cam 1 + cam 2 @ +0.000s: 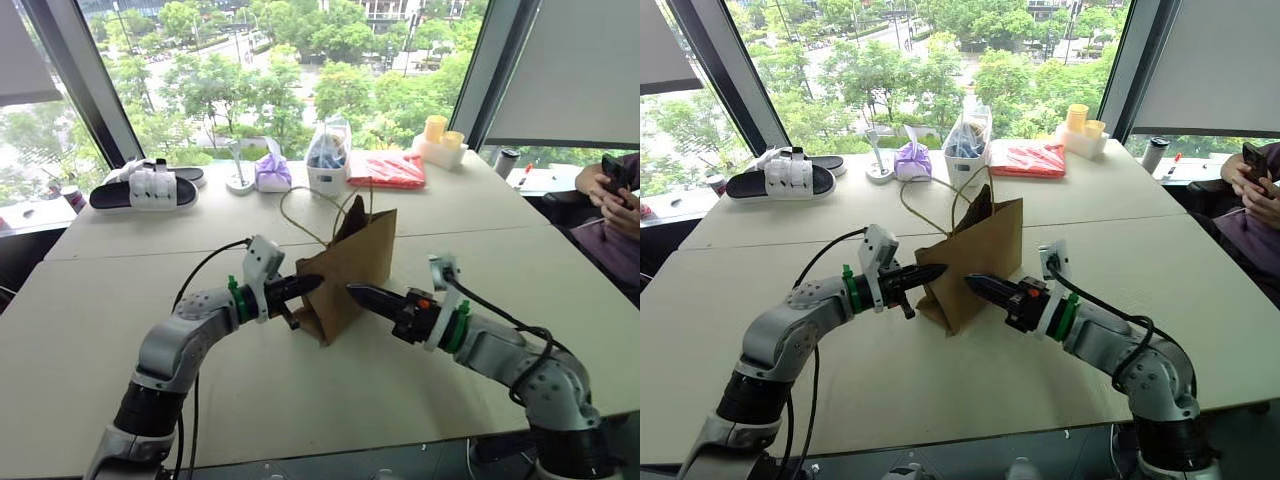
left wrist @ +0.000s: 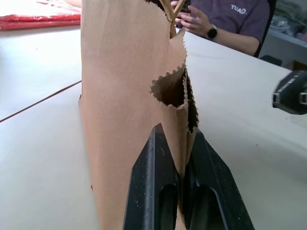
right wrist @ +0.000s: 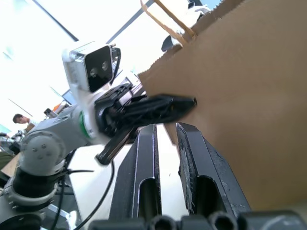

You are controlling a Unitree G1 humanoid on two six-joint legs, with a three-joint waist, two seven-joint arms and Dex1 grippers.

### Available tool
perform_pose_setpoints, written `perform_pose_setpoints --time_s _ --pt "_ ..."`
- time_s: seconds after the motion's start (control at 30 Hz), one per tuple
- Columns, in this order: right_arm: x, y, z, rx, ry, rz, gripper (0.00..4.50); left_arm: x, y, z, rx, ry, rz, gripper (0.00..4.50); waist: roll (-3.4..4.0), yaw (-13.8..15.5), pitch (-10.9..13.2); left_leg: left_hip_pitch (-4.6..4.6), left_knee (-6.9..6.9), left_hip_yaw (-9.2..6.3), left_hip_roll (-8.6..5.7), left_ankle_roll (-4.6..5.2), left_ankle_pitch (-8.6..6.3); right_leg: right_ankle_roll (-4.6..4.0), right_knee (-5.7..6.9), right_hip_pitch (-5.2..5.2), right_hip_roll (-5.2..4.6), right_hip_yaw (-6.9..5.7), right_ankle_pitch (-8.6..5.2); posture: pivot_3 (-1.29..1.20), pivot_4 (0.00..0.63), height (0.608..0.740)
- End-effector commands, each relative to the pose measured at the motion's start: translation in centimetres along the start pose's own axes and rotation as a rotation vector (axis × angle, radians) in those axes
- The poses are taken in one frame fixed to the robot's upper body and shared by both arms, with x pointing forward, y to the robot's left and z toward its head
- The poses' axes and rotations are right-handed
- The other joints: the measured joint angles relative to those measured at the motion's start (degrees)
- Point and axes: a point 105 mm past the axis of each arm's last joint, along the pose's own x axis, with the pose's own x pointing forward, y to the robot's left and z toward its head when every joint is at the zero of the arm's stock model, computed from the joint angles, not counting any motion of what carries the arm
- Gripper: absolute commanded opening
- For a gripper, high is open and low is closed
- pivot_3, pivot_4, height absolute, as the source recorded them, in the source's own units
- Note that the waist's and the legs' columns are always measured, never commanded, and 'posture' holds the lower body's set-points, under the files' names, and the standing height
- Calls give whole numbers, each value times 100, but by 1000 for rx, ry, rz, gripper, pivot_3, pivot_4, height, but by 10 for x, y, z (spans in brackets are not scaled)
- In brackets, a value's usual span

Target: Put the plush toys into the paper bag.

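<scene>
The brown paper bag (image 1: 352, 262) stands upright in the middle of the table, its cord handles (image 1: 310, 205) sticking up. My left gripper (image 1: 316, 283) reaches level from the left and is shut on the bag's folded side edge (image 2: 180, 120), paper pinched between its black fingers (image 2: 153, 167). My right gripper (image 1: 353, 291) points level at the bag from the right, shut, its tips just beside the bag's face (image 3: 249, 96) with nothing between them. The left gripper (image 3: 187, 102) also shows in the right wrist view, touching the bag's edge. The plush toys are out of view.
Along the far edge lie black-and-white sandals (image 1: 145, 188), a purple pouch (image 1: 272, 172), a clear plastic bag (image 1: 328, 152), a red packet (image 1: 387, 168) and yellow cups (image 1: 441, 134). A seated person (image 1: 615, 200) is at the right side of the table.
</scene>
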Motion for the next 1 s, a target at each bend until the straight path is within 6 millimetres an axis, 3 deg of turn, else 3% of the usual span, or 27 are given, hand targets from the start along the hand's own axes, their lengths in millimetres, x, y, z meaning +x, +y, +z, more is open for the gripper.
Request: perform_pose_setpoints --time_s 0.03,0.23,0.57,0.67,0.9,0.93,1.0 --pt "-15 6 1 -13 2 -1 629 -3 -2 38 93 -116 -130 56 -2 -6 1 -2 1 5 -1 0 0 0 -1 0 0 0 0 0 150 740" --pt "-32 -3 -9 6 50 -63 629 -1 20 52 46 -53 -414 56 -1 -23 0 1 3 15 0 1 1 0 3 3 3 -4 0 0 150 740" --pt "-45 7 -24 16 41 -130 629 35 29 18 269 197 -602 56 -13 -6 7 -4 4 14 -2 10 -5 1 -6 5 2 -6 0 0 150 740" --pt "-47 12 -28 22 35 -148 629 40 31 11 318 234 -599 878 -13 -6 8 -4 5 14 -1 11 -5 2 -4 4 2 -6 -1 0 150 740" --pt "-48 14 -32 23 55 -151 629 40 40 16 366 228 -543 4207 -14 -21 8 -2 7 12 0 11 -5 4 2 4 2 -6 -1 0 150 740" --pt "-47 13 -31 13 64 -147 629 35 48 17 384 234 -501 4433 -14 -21 8 -2 9 12 0 11 -5 5 3 4 2 -6 -2 0 150 740" --pt "-47 11 -28 -4 73 -143 629 22 60 22 385 215 -436 4433 -15 -48 9 -2 10 13 0 12 -5 5 3 4 2 -5 -1 0 150 740"
